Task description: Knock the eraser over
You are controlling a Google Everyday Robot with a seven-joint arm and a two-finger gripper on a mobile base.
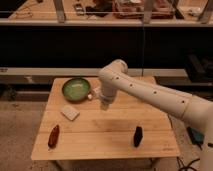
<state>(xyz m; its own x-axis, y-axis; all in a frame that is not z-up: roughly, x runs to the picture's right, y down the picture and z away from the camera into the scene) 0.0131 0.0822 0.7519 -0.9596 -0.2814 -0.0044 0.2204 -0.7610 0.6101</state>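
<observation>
The eraser (137,136) is a small, nearly black block standing upright near the front right of the wooden table (100,145). My white arm reaches in from the right and bends down over the table's middle. My gripper (105,104) hangs at its end, just right of the green bowl (76,89). It is well to the left of and behind the eraser, not touching it.
A flat white square pad (70,112) lies left of the gripper. A reddish-brown bottle-shaped object (53,136) lies at the front left. A dark counter with shelves runs behind the table. Floor surrounds the table's edges.
</observation>
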